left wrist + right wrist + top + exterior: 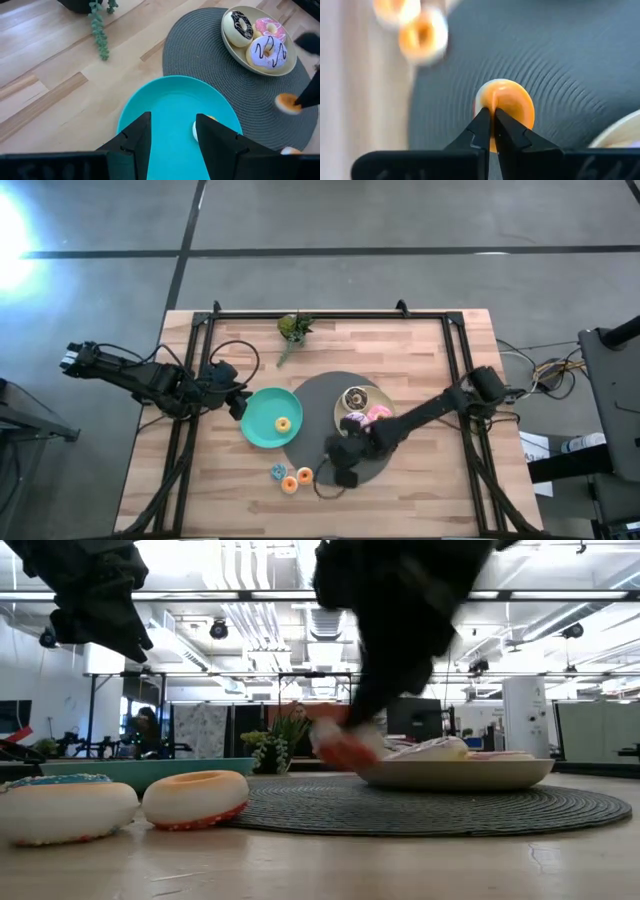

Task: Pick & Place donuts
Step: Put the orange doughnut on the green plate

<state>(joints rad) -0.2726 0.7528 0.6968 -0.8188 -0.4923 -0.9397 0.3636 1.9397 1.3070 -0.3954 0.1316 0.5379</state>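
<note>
My right gripper [491,114] is shut on a tiny orange donut [507,106] above the near part of the grey mat [318,405]. The low view shows this donut [345,751] hanging clear of the mat. The brown-and-white [240,25], pink [270,27] and lilac [266,51] donuts lie on the pale-yellow plate [235,52]. A tiny yellow donut [283,423] rests on the teal plate [262,415]. Three tiny donuts, one blue [278,472] and two orange [297,479], lie on the wood near the mat. My left gripper [172,135] hovers open over the teal plate's left side. My right gripper pinches the tiny orange donut between its two fingertips [481,125], on the side of the ring nearest the fingers [495,102]. The fingers come from above, slanting down. The donut is lifted clear of the mat and hangs tilted below the fingertips.
A little green plant [293,328] stands near the table's far edge. The round mat carries the pale-yellow plate and lies partly under the teal plate's right side. Black frame rails [190,370] run along the table's left, right and far edges. Bare wood lies at the near right.
</note>
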